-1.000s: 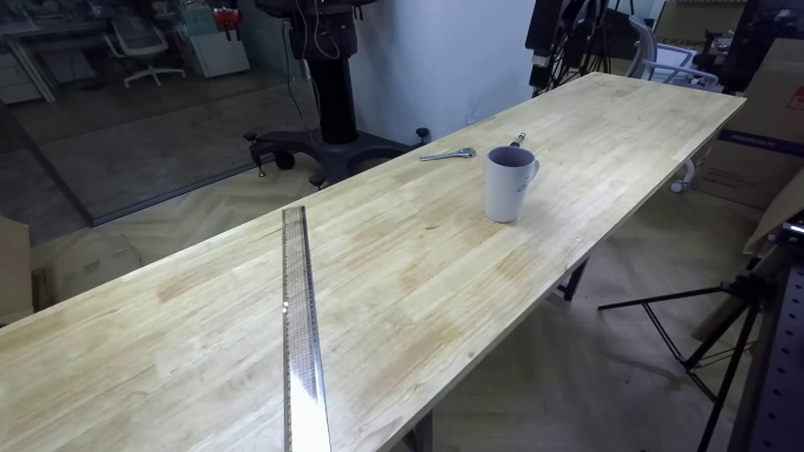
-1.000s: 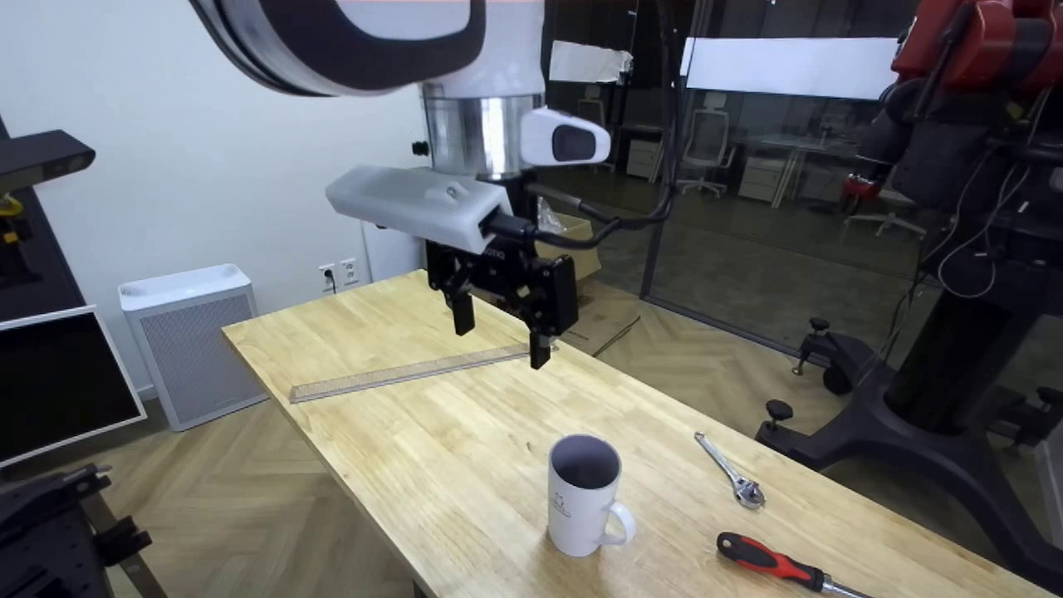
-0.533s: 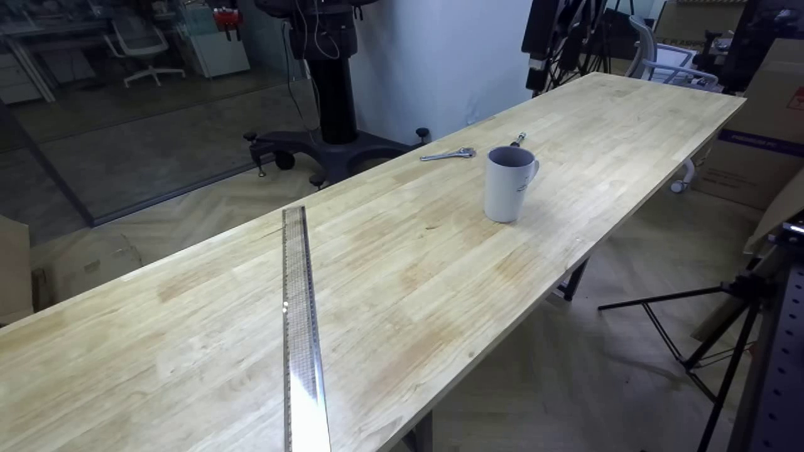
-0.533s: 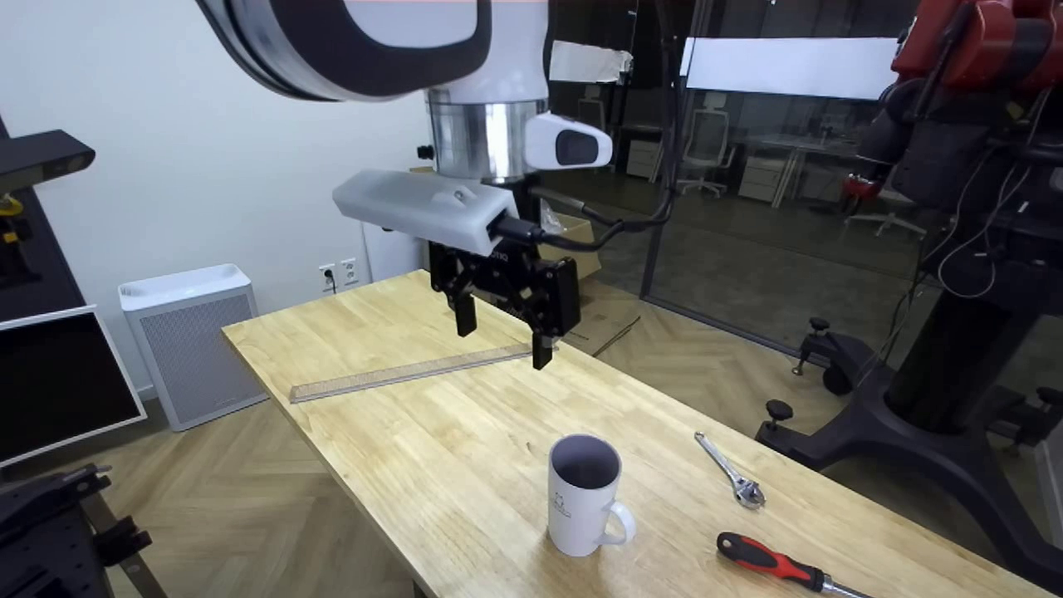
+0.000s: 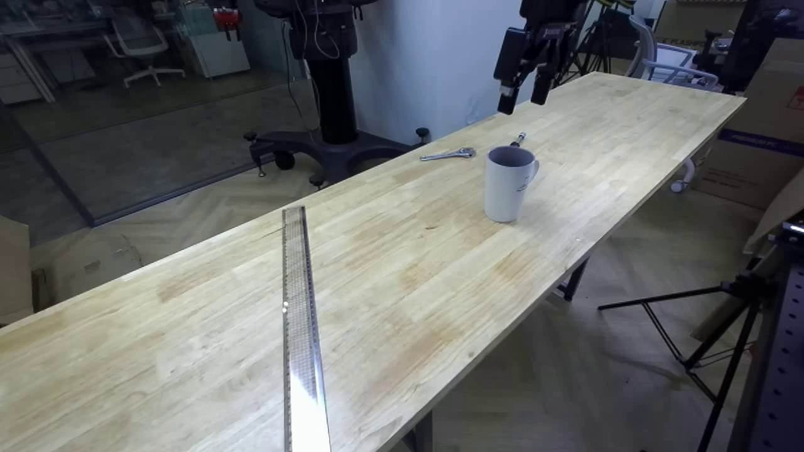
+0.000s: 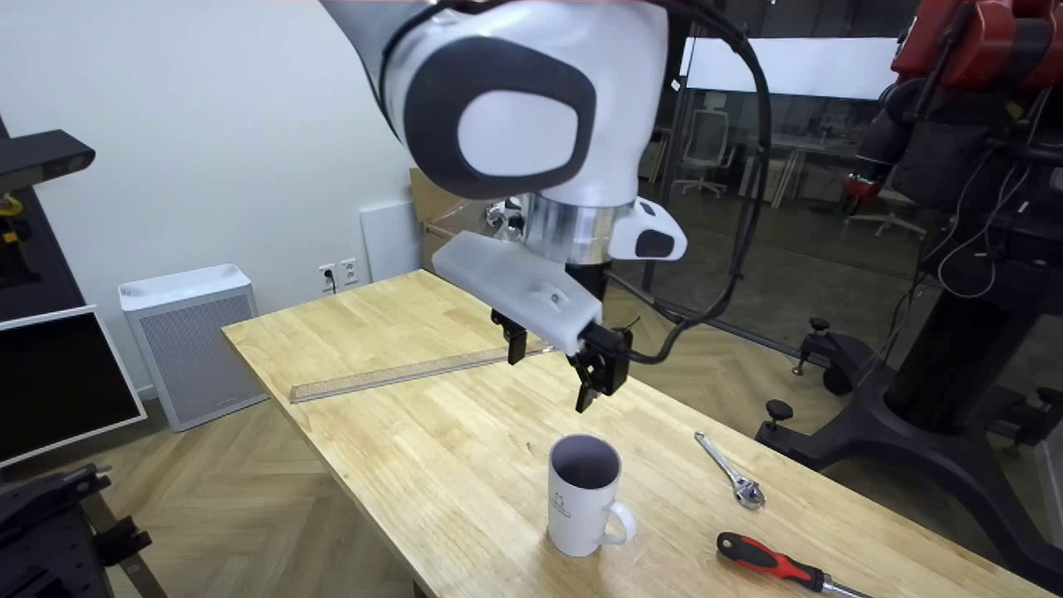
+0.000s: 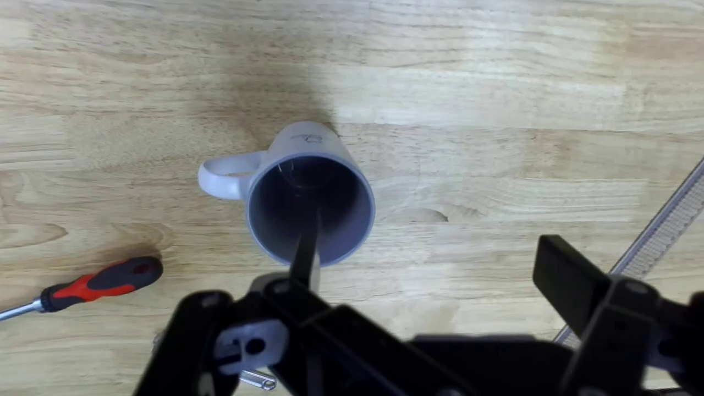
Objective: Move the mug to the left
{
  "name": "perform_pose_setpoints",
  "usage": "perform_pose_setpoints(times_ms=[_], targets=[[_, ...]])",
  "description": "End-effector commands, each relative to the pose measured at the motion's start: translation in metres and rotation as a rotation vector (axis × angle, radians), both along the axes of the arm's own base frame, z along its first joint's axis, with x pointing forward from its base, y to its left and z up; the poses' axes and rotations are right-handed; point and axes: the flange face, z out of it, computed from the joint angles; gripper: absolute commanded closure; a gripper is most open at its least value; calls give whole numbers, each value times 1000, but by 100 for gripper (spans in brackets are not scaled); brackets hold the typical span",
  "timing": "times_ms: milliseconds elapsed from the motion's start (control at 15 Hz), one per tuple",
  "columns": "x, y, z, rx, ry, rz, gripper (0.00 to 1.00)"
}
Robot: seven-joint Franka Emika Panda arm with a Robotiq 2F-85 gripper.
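The mug (image 5: 501,191) is pale bluish-white with a dark inside and stands upright on the wooden table; it shows in both exterior views (image 6: 573,515). In the wrist view the mug (image 7: 311,184) is left of centre, seen from above, its handle pointing left. My gripper (image 7: 429,250) is open and empty. In the wrist view its left finger overlaps the mug's rim, and its right finger is over bare wood. In both exterior views the gripper (image 5: 522,102) hangs in the air above the table; here its tips (image 6: 550,380) are higher than the mug and apart from it.
A red and black screwdriver (image 6: 776,565) and a metal wrench (image 6: 732,473) lie near the mug. A long clear ruler (image 5: 301,326) lies across the table (image 5: 402,376). The table's long edges run close on both sides. A dark wheeled stand (image 5: 336,113) is beside the table.
The gripper has come down and tilted, nearer to the mug. In an exterior view it moved right and down; in an exterior view more of it has come into sight. The mug has not moved.
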Motion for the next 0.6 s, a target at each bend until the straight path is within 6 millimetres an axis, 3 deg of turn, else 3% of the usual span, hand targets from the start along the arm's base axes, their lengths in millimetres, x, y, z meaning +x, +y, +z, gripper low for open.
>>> perform_pose_setpoints(times_ms=[0, 267, 533], targets=[[40, -26, -27, 54, 30, -23, 0], [72, -37, -60, 34, 134, -74, 0], [95, -35, -80, -27, 202, -194, 0]])
